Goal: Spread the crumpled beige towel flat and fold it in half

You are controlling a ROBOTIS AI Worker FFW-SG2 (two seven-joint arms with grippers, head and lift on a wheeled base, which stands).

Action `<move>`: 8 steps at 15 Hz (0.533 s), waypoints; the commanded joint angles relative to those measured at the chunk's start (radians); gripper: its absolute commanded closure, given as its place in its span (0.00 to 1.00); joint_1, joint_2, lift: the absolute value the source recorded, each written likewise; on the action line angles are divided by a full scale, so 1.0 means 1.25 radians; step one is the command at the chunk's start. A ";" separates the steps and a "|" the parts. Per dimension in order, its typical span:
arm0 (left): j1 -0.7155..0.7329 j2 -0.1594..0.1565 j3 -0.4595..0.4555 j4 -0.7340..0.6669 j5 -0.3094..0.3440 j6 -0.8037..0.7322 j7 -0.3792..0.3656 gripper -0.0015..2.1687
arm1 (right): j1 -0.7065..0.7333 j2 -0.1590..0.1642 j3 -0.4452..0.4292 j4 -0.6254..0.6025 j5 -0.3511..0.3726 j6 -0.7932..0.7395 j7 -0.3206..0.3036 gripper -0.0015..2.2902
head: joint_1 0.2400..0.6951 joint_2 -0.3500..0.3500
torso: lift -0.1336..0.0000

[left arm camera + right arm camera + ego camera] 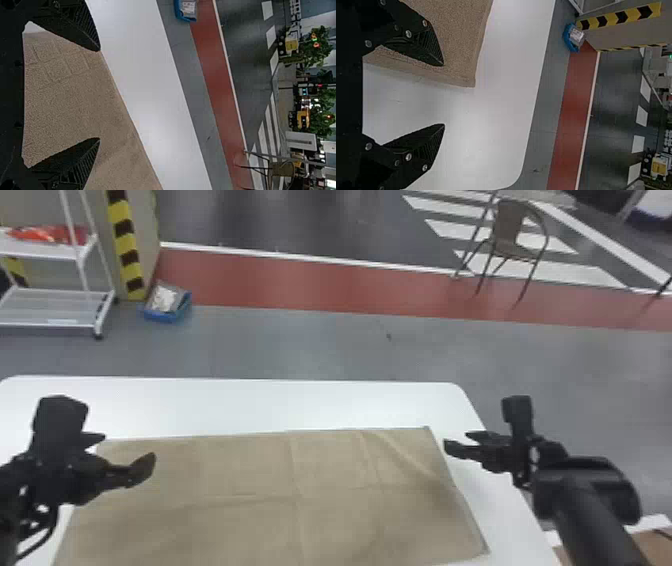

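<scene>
Beige towel [330, 470] lies on the white tabletop [260, 405], opened out into a broad, mostly smooth rectangle, so the spreading looks as good as done. At the left, its far corner sits below and beside the left claw [129, 447], whose fingers stand apart with no cloth pinched. Across the middle, faint creases run both lengthwise and crosswise; farther right, a soft ridge slants through the far right part. Beyond the right edge, the right claw [456, 440] hangs near the far right corner, its fingers also apart and without cloth.

Whether this is a single layer or a half-fold already made, I cannot tell from the cloth's edges. If single, the fold is what remains, and the far corners would be a sensible place to grip; if doubled, only smoothing that ridge might be left.

The towel's long axis runs left to right, roughly along the tabletop's far edge, with the right end a touch farther off. Its short sides point from near to far, and its near left portion runs out of sight.
</scene>
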 commanded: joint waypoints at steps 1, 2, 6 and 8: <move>0.001 0.003 0.001 0.018 0.006 -0.030 -0.011 0.08 | 0.042 -0.002 -0.023 -0.050 -0.029 0.008 0.029 0.18 | 1.00 0.11 | 1.00; 0.001 0.003 0.003 0.031 0.008 -0.052 -0.019 0.12 | 0.045 -0.003 -0.034 -0.058 -0.031 0.015 0.048 0.23 | 1.00 0.11 | 1.00; 0.025 0.002 0.001 0.040 0.023 -0.118 -0.031 0.84 | 0.093 0.012 -0.052 -0.134 -0.052 0.037 0.072 0.46 | 1.00 0.08 | 1.00; 0.035 0.003 -0.001 0.053 0.021 -0.126 -0.031 0.87 | 0.108 0.021 -0.050 -0.155 -0.057 0.045 0.077 0.55 | 1.00 0.07 | 1.00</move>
